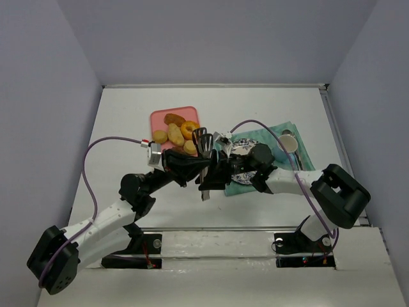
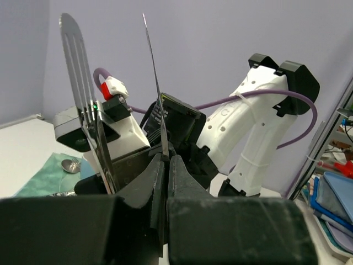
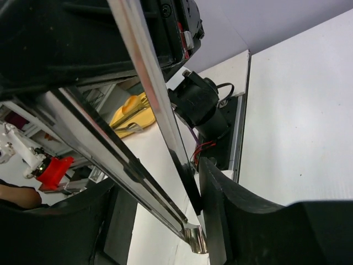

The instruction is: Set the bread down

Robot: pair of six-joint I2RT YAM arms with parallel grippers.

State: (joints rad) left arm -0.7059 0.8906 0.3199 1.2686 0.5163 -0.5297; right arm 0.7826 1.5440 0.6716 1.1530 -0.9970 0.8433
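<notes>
The bread point(image 1: 160, 136), a small pale tan bun, lies at the left edge of the pink tray point(image 1: 167, 113) among other pastries. Metal tongs point(image 1: 203, 144) are held upright over the table between both arms. My left gripper point(image 1: 202, 167) point(image 2: 165, 161) is shut on one thin arm of the tongs point(image 2: 156, 94); the slotted arm point(image 2: 77, 72) stands free beside it. My right gripper point(image 1: 215, 176) point(image 3: 165, 204) straddles the hinged end of the tongs point(image 3: 196, 240). Its right finger point(image 3: 237, 210) lies against the metal, and a gap shows on the left side.
On the tray also lie an orange donut point(image 1: 189, 130), a darker round bun point(image 1: 190, 146) and oblong pastries point(image 1: 174, 119). A teal cloth point(image 1: 295, 153) right of it carries a patterned plate point(image 1: 241, 167) and a spoon point(image 1: 289, 142). Walls enclose the table.
</notes>
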